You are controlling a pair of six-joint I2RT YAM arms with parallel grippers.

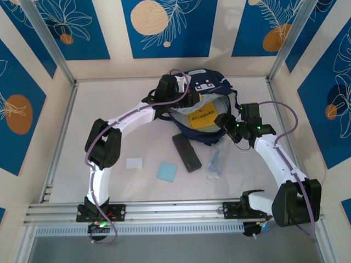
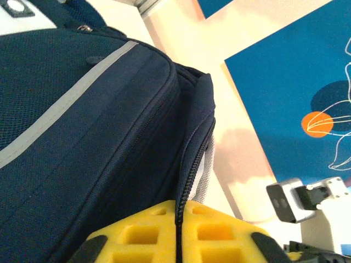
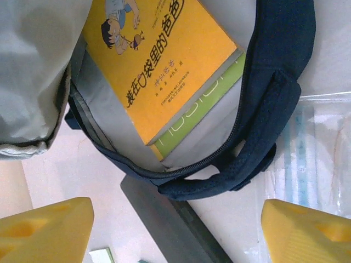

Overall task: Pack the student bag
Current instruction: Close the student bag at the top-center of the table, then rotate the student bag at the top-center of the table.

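Observation:
The student bag (image 1: 211,82), navy with a grey stripe, lies open at the back middle of the table. A yellow book (image 1: 202,118) rests in its mouth, over a green one (image 3: 203,109). My left gripper (image 1: 189,103) is at the bag's left rim. In the left wrist view its yellow fingers (image 2: 219,235) are pressed together on the bag's zipper edge (image 2: 189,181), beside the navy side panel (image 2: 82,137). My right gripper (image 1: 229,125) hovers at the bag's near right rim (image 3: 274,82). Its jaws (image 3: 175,211) are wide open and hold nothing, just below the yellow book (image 3: 159,60).
A dark grey flat case (image 1: 186,152) lies in front of the bag, partly under its rim (image 3: 164,219). A clear plastic packet (image 1: 215,161) sits to its right (image 3: 312,148). A white card (image 1: 134,163) and a light blue pad (image 1: 166,171) lie nearer the front.

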